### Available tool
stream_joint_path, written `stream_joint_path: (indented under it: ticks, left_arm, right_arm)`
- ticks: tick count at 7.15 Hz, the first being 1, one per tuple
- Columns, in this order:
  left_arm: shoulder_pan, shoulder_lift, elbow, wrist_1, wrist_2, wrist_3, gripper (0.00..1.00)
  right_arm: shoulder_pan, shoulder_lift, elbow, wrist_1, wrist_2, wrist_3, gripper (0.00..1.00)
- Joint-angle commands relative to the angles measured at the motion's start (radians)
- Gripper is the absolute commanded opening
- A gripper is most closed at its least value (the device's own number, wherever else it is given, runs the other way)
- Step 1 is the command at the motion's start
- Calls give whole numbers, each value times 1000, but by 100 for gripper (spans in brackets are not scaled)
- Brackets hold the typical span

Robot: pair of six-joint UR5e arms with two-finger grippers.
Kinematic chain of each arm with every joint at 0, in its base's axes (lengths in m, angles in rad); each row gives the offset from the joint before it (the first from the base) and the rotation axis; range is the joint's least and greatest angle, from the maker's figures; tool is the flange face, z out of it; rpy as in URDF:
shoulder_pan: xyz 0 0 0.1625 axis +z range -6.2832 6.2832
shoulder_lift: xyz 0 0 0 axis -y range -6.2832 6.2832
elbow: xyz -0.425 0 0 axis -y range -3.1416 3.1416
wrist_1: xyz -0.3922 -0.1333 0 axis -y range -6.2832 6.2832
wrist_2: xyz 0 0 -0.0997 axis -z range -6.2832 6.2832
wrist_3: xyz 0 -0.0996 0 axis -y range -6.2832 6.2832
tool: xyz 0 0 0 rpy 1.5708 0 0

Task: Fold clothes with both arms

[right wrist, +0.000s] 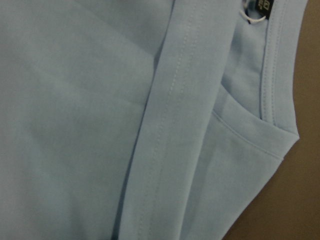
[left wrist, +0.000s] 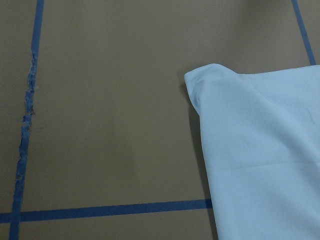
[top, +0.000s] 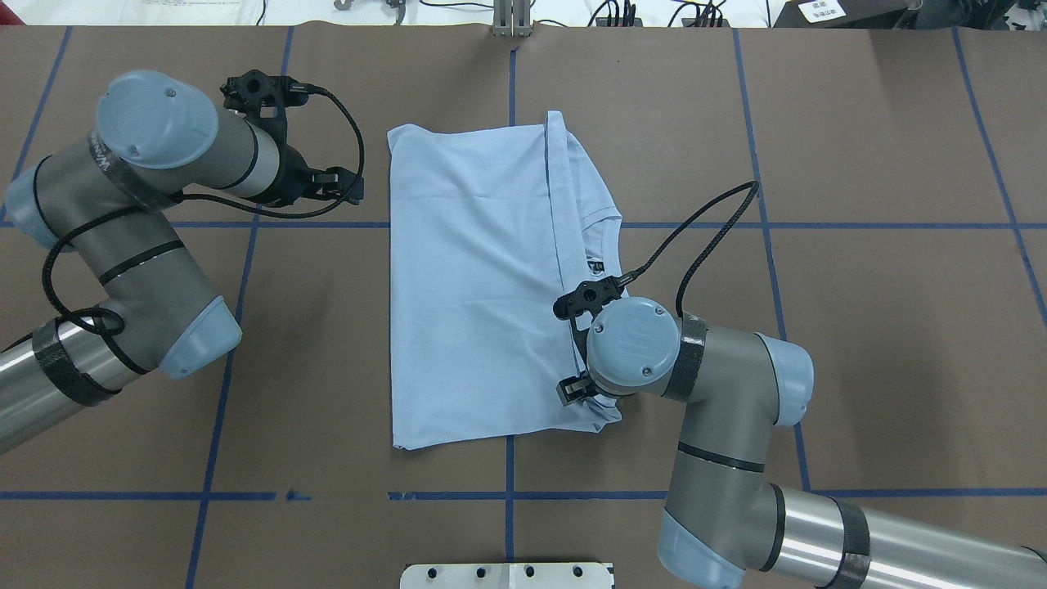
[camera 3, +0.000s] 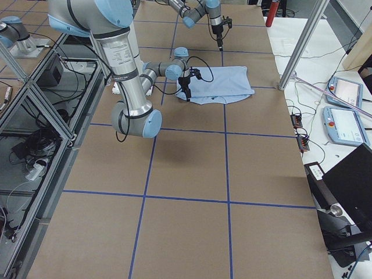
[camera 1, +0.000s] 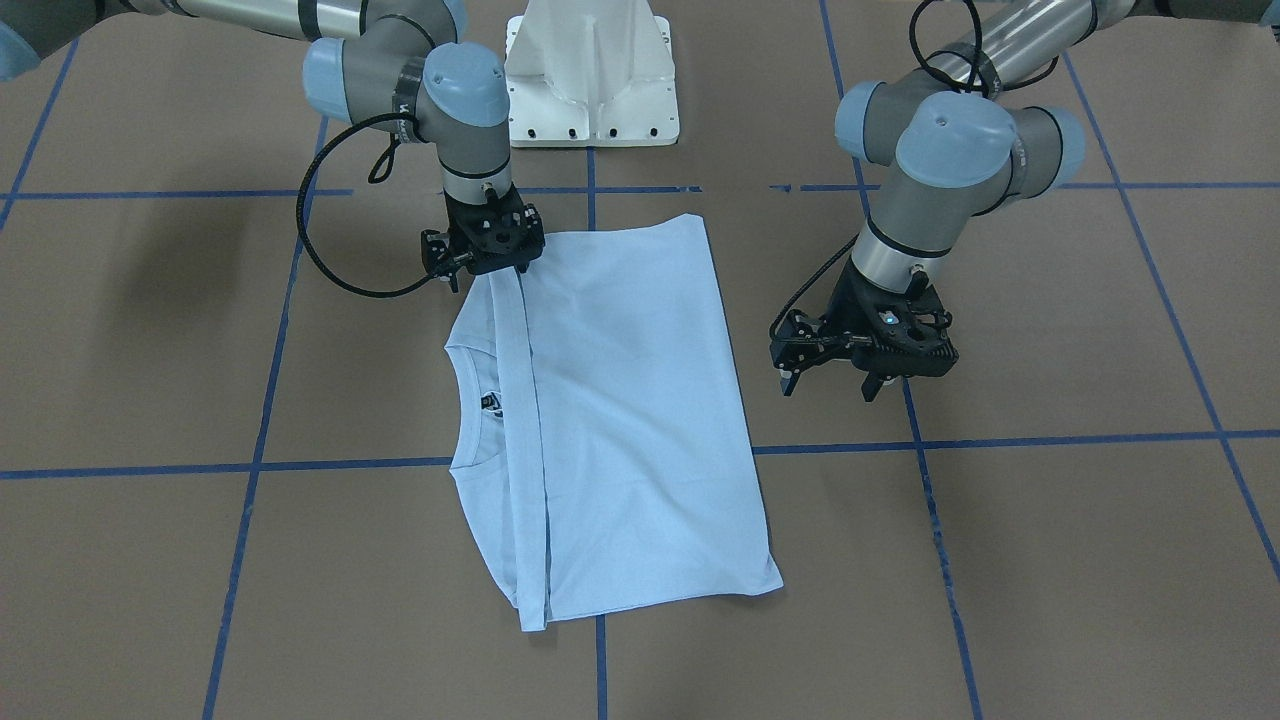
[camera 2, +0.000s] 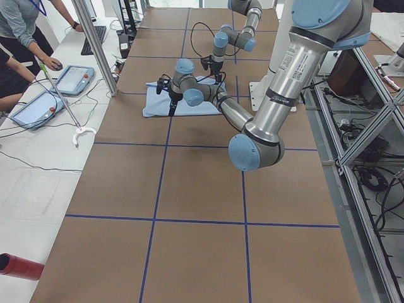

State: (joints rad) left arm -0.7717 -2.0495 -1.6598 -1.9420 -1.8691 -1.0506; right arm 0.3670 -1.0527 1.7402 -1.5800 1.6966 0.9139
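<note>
**Operator:** Where is your left black two-finger gripper, and why there?

**Me:** It hangs over the brown paper-covered table, just beside the left edge of the pale light-blue T-shirt, without touching it. It holds nothing and its fingers look spread. I judge it stands off there so that the cloth lies undisturbed.

**Operator:** And the shirt?

**Me:** It lies flat in the middle and seems folded over. The stitched hem band runs from far to near. Right of it the round collar with the small dark tag peeks out.

**Operator:** Your right black gripper?

**Me:** It is low at the near end of that hem band. It is open, not clenched on the cloth.

**Operator:** Is there room for the next fold?

**Me:** I think yes. Bare surface lies left, right and far of the shirt. On the near side the white pedestal base stands well apart from the shirt's near edge.
</note>
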Motion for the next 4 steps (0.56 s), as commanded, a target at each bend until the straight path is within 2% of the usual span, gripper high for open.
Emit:
stream_joint_path:
  ticks: [1, 4]
  left_arm:
    - [5, 0, 0, 0, 1, -8, 100]
    - [26, -9, -2, -2, 1, -44, 100]
  right_arm:
    - [27, -4, -2, -2, 3, -19, 100]
    - [78, -68, 16, 0, 5, -78, 100]
